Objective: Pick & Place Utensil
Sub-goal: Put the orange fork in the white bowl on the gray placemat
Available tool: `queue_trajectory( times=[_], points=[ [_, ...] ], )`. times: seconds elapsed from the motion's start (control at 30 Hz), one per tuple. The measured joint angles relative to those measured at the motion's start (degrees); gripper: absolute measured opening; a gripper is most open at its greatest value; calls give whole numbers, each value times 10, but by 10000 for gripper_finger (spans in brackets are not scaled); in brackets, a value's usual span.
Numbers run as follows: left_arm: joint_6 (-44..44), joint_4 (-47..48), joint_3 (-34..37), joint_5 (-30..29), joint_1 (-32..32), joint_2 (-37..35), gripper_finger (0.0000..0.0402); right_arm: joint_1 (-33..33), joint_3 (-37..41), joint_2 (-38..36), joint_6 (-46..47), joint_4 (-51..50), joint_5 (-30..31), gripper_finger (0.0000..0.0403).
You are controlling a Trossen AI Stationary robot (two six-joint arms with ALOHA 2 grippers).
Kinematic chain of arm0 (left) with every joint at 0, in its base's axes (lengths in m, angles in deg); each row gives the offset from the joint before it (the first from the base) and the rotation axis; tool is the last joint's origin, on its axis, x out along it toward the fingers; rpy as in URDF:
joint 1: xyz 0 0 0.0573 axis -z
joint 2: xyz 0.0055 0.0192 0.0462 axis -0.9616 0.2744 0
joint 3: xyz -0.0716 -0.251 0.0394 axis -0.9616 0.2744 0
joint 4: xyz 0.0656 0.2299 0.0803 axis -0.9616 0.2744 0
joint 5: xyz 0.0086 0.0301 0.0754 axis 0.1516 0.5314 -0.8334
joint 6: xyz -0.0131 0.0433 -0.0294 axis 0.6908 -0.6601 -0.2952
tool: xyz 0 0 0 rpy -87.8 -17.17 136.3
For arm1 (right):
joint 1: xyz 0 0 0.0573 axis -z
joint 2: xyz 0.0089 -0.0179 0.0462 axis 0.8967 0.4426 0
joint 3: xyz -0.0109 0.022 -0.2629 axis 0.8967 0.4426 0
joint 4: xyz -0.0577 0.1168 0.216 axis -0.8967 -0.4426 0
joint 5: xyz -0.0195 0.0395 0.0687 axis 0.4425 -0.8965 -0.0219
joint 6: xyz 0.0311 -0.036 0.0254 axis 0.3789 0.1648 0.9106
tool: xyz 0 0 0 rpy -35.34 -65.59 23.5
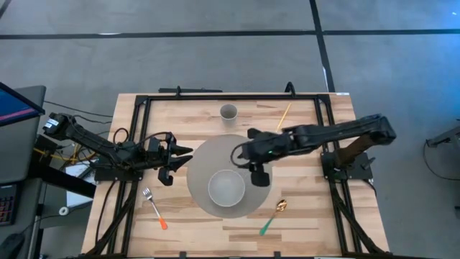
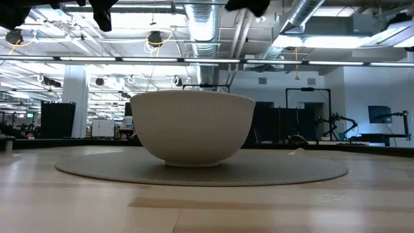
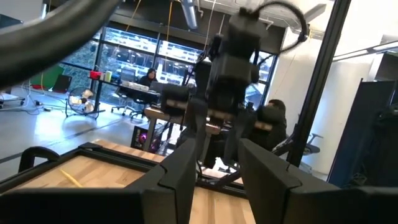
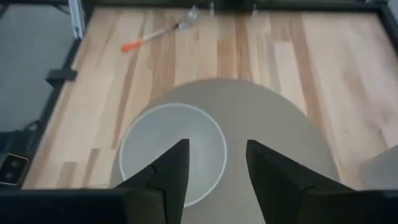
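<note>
Here, one white bowl [image 1: 227, 187] on one round mat [image 1: 208, 155], one fork [image 1: 153, 207] lower left, one spoon [image 1: 274, 215] lower right, one cup [image 1: 228, 111] above; both end effectors, left [image 1: 188, 158] and right [image 1: 259, 178], gape empty.

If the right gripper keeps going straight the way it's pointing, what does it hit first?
Probably the white bowl on the round mat: the open right gripper hangs above it, pointing down at its rim, though depth is unclear.

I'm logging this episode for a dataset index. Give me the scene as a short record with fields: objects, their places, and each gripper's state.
bowl: white, empty, on round grey mat
fork: orange handle, on table left of mat
spoon: green handle, on table right of mat
cup: far side of table
stick: thin, by far right frame
left gripper: open, empty, at mat's left edge
right gripper: open, empty, above bowl's right rim
</note>
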Motion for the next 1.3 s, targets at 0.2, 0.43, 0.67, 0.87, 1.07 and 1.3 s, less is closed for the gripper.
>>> queue_trajectory(
  times=[0.2, 0.43, 0.67, 0.87, 1.07, 1.3],
  points=[
    [26, 0, 0, 0, 0, 0, 121, -27, 0, -49, -26, -19, -1, 125],
    [45, 0, 0, 0, 0, 0, 121, -58, 0, -141, -36, -65, -2, 105],
    [34, -19, 0, 36, 9, 0, 120, -101, 96, -277, -46, 6, 2, 103],
    [-48, -81, 0, 73, 40, 0, 98, -109, 327, -406, -4, 176, 1, 103],
    [-31, -86, 0, 73, 54, 19, 83, -90, 457, -481, 73, 190, -3, 103],
    [-30, -110, -60, 71, 54, 120, 83, -110, 523, -491, 89, 219, -3, 103]
  ],
)
